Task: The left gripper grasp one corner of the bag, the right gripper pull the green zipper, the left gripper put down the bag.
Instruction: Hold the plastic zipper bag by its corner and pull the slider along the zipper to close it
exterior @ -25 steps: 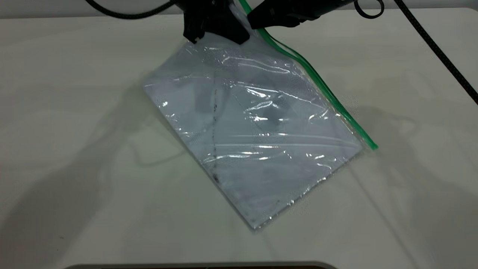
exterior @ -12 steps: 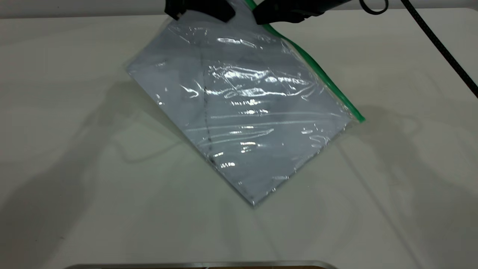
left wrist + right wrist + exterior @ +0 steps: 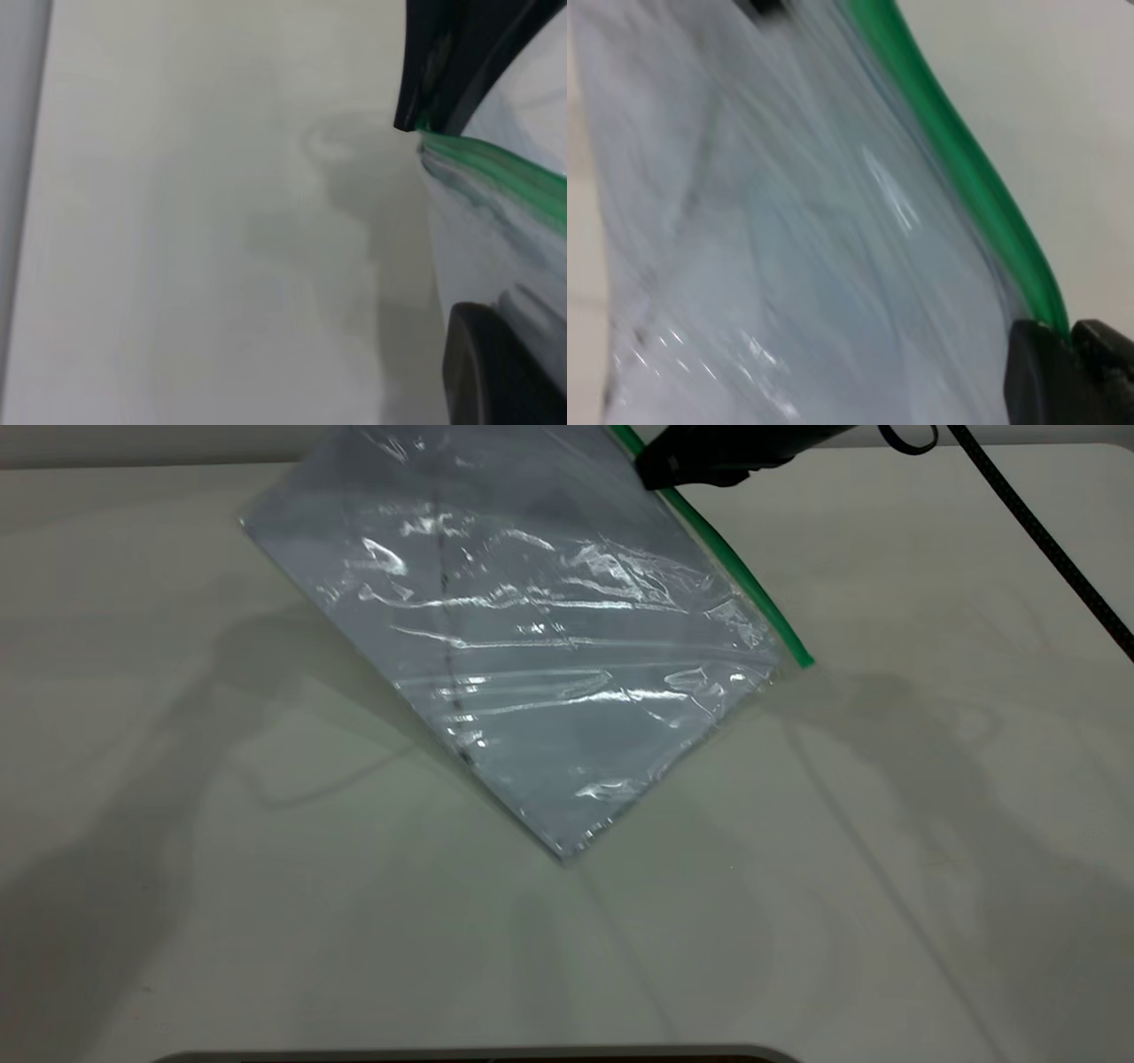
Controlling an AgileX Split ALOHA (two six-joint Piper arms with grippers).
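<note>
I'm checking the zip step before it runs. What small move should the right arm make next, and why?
Probably slide the right gripper down along the green zipper toward its free end. Its fingers already straddle the strip at the raised top, and the left gripper holds the bag by that corner.

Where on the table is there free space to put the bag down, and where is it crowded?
The table is bare along the near edge, below the bag's lowest corner, and on both sides of the bag. It is crowded at the far edge, where the right gripper meets the green zipper and its cable crosses the far right corner.
</note>
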